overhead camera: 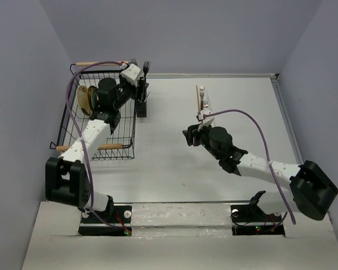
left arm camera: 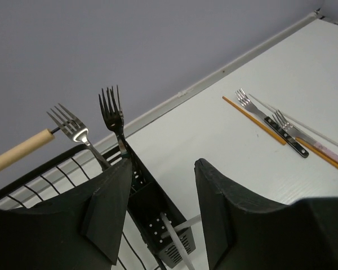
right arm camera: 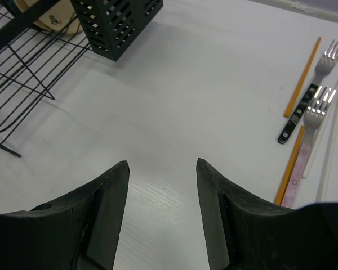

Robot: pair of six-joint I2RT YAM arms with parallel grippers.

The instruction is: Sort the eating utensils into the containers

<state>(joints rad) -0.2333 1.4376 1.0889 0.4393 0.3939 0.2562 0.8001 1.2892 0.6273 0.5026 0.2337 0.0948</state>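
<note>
1. Left arm (overhead camera: 93, 132): I see it reaching across the big black wire dish rack (overhead camera: 64, 115). The left jaws are released and spread apart, with nothing between them. They hang above the small black slotted plastic caddy (left arm camera: 152, 208), which stands just beside the rack's right side.

2. Caddy contents: a dark metal fork (left arm camera: 111, 109) and a silver metal fork (left arm camera: 70, 125) stand near upright. Their long axes are vertical, with handles down in the caddy and tines up.

3. Right arm (overhead camera: 253, 166): the right jaws are released and gripping nothing. They sit over bare white bench (right arm camera: 174, 101).

4. Utensils on the bench: these lie just ahead and to the right of the right jaws, well apart from the caddy.
- A silver fork with a black handle (right arm camera: 301, 107)
- A silver fork with a pink handle (right arm camera: 308, 135)
- Two orange wooden chopsticks (right arm camera: 302, 77) (right arm camera: 289, 171)
- Two thin white sticks (right arm camera: 328, 160)

All lie flat and roughly parallel. Their long axes run from the near edge toward the far wall. Both forks point tines toward the far wall, with handles toward the arm.
</note>
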